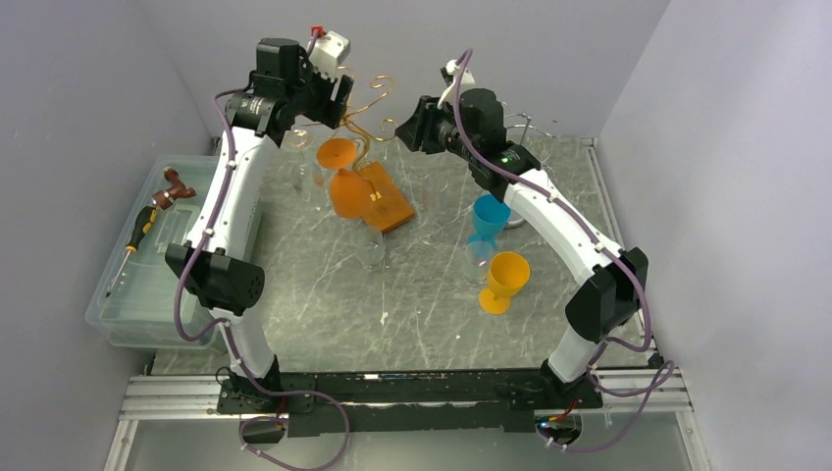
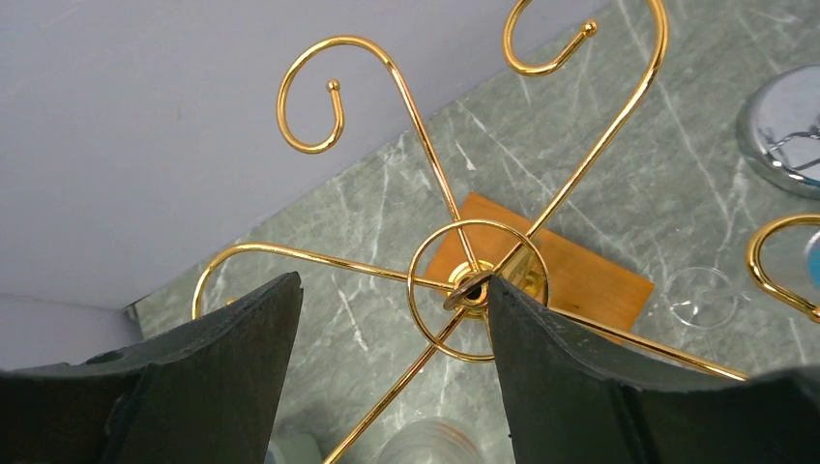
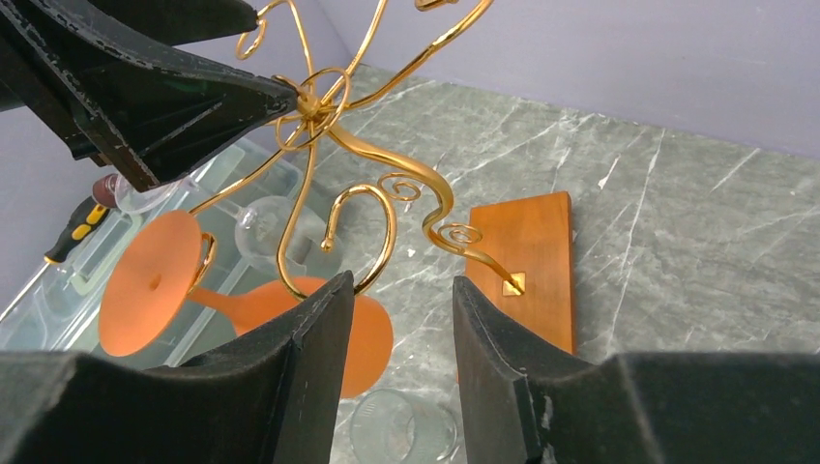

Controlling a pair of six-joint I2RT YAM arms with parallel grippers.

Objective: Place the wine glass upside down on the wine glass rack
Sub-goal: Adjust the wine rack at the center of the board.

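Note:
The gold wire wine glass rack (image 1: 388, 201) stands on its wooden base at the back of the table. An orange wine glass (image 1: 343, 186) hangs upside down from one rack hook, its foot (image 3: 150, 280) caught in the wire and its bowl below. My left gripper (image 1: 345, 98) is open over the rack's top ring, with its right fingertip (image 2: 503, 300) at the centre hub and nothing between the jaws. My right gripper (image 1: 400, 128) is open just right of the rack and holds nothing. In the right wrist view a curled hook lies just beyond my gripper (image 3: 401, 285).
A blue glass (image 1: 488, 218) and a yellow-orange glass (image 1: 505, 280) stand upright at centre right. Clear glasses (image 1: 371, 247) stand near the rack base. A plastic bin (image 1: 147, 285) holding a screwdriver (image 1: 137, 240) sits at the left. A chrome stand (image 2: 788, 126) is behind the right arm.

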